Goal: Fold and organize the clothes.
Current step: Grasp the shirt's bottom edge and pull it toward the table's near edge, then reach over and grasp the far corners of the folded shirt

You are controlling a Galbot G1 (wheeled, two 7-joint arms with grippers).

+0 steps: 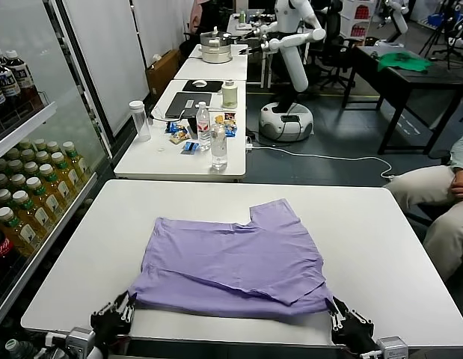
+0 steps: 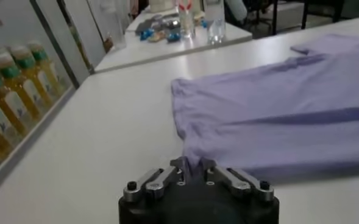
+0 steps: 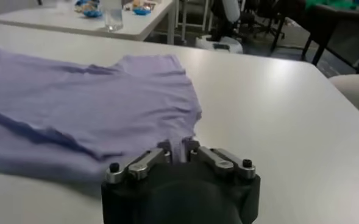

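While you look down from the head view, you see one lavender T-shirt (image 1: 235, 258) lying folded on the white tabletop (image 1: 366, 224), roughly in the middle and reaching toward the near edge. Its plain side faces up; no print shows. One short sleeve (image 1: 276, 213) sticks out at the far side, and a fold line runs across the cloth from left to right.

Your left gripper (image 1: 117, 313) sits at the near left corner of the shirt, low over the tabletop edge. In the left wrist view, the left gripper (image 2: 193, 167) has its fingertips parting, with a small bit of purple fabric still between them, so it is letting go of the shirt's corner. The cloth rises slightly into that gap and spreads flat beyond it.

Your right gripper (image 1: 342, 318) is at the near right corner, mirroring the other. In the right wrist view, the right gripper (image 3: 179, 149) likewise has a narrow tuck of the shirt still between its parting fingertips, with the hem drawn up to it.

Beyond your tabletop stands a second white table (image 1: 179, 146) carrying water bottles (image 1: 218, 146), snack packets and a laptop. A drinks fridge (image 1: 29, 172) with bottled tea lines your left side. A seated person's legs (image 1: 440, 202) show at the right, and another white robot (image 1: 291, 67) stands farther back.
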